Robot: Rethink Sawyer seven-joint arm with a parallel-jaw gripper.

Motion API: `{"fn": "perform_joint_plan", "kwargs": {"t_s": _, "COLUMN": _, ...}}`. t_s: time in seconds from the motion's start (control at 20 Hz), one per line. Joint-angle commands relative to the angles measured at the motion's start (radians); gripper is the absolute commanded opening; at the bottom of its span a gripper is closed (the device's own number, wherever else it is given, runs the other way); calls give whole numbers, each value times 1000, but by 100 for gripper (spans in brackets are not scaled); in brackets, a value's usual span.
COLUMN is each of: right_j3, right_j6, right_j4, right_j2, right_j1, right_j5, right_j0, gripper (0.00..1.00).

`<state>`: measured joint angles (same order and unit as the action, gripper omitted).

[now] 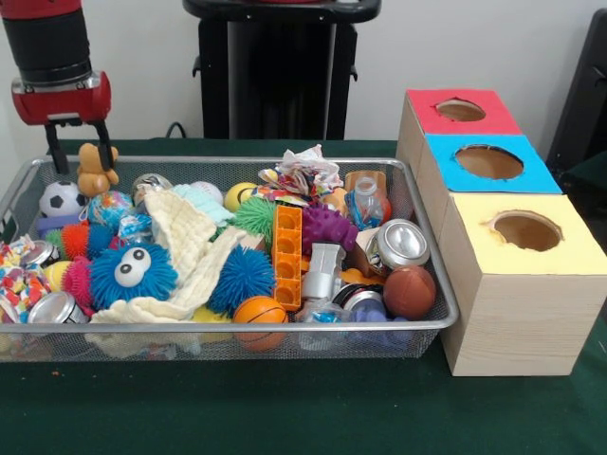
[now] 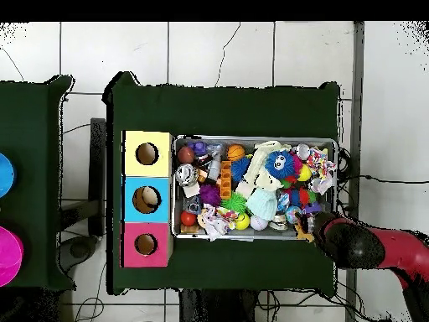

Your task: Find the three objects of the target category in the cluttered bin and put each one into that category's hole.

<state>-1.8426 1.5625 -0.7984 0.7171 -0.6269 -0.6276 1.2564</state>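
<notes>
My gripper (image 1: 82, 163) hangs open over the far left corner of the wire mesh bin (image 1: 237, 161). An orange teddy figure (image 1: 97, 169) stands just under its right finger; I cannot tell if they touch. In the overhead view the gripper (image 2: 317, 226) is at the bin's (image 2: 251, 139) lower right corner with the orange figure (image 2: 302, 231) beside it. The bin is packed with toys: a soccer ball (image 1: 62, 199), a mini basketball (image 1: 259, 313), a brown football (image 1: 410, 291), a silver can (image 1: 403, 244) and a blue puffer with eyes (image 1: 133, 272).
To the right of the bin stands a wooden box with a red hole section (image 1: 460, 110), a blue one (image 1: 488, 161) and a yellow one (image 1: 526, 230). A cream cloth (image 1: 190, 246) drapes over toys in the middle. An orange block (image 1: 286, 256) lies front to back.
</notes>
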Motion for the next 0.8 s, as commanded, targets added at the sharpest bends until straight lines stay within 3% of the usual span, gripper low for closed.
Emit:
{"fn": "perform_joint_plan", "kwargs": {"t_s": 0.05, "right_j3": -49, "right_j6": -220, "right_j4": -71, "right_j2": 29, "right_j1": 27, "right_j5": -5, "right_j0": -15, "gripper": 100}}
{"fn": "perform_joint_plan", "kwargs": {"t_s": 0.8, "right_j3": -109, "right_j6": -159, "right_j4": -167, "right_j2": -10, "right_j1": 43, "right_j5": 77, "right_j0": 10, "gripper": 100}}
